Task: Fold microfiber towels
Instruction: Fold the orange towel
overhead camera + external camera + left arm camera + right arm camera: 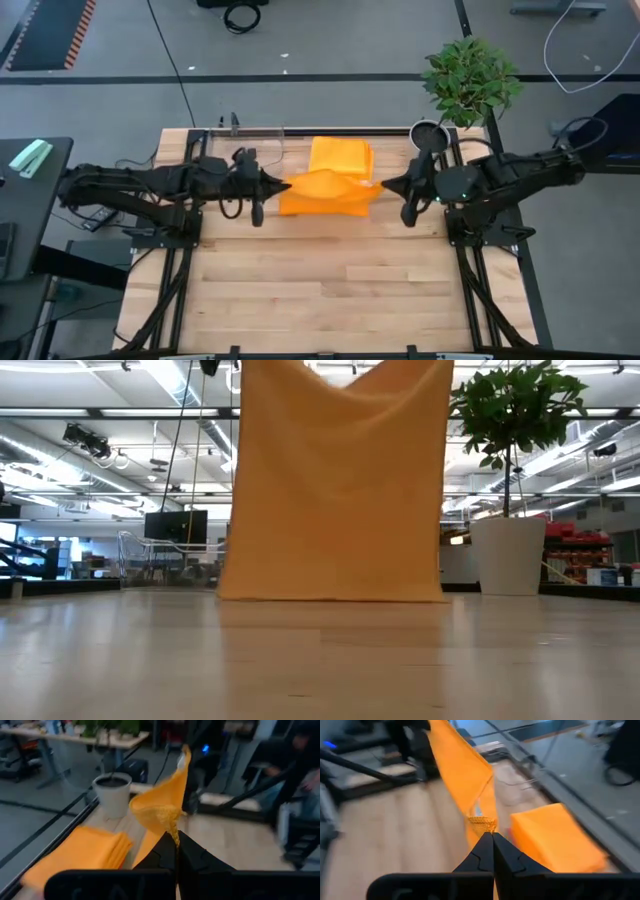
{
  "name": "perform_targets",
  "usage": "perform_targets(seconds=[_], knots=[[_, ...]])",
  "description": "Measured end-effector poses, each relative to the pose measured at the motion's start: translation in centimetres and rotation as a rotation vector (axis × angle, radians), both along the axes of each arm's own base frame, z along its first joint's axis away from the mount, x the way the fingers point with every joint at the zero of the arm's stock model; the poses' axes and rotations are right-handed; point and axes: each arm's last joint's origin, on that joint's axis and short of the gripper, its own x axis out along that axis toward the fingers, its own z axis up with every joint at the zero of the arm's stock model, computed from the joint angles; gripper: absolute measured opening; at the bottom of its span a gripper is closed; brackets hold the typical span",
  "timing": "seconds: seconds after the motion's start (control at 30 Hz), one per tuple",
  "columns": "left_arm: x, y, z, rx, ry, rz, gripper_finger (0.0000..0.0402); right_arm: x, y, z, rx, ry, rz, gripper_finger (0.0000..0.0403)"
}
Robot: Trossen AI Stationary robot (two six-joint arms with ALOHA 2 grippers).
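**Orange towel stretched between two hands, hanging down toward the bench**

From above, the left hand (282, 185) and the right hand (384, 184) face each other across the middle of the bench (330, 290), each pinched shut on one top corner of an orange towel (328, 192). The towel's long edge runs with a sag from one hand to the other, so neither arm is nearer; each has its own corner. Just beyond the hands, toward the far edge of the bench, lies a stack of folded towels (341, 154) of the same orange.

From bench height, the held towel (335, 480) hangs as a flat sheet below both hands, its lower edge at or just above the bench; I cannot tell whether it touches.

In the left wrist view, the left hand (175, 840) has its fingers closed tight on the towel's corner (165, 810), the cloth rising ahead toward the other arm, with the stack (82, 852) off to one side.

In the right wrist view, the right hand (492, 836) is likewise clamped on its corner (465, 770), the stack (552, 840) beside it.

The next move probably depends on both hands travelling together to lay the sheet down evenly.
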Motion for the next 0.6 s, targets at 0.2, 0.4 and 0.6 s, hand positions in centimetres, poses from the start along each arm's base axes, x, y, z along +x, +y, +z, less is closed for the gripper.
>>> perform_targets(seconds=[0.2, 0.4, 0.6], knots=[[-0.9, -2.3, 2.3, -0.102, -0.095, -0.123, 0.0007, -1.2, 1.7, 2.5, 0.205, -0.121, 0.077, 0.0], [-2.2, -5.5, 5.2, -0.233, -0.171, -0.28, 0.0006, -2.1, 4.8, 5.4, 0.292, -0.184, 0.221, 0.0], [-4.1, -8.1, 8.4, -0.33, -0.256, -0.408, 0.0009, -1.7, 6.3, 8.6, 0.322, -0.272, 0.286, 0.0]])
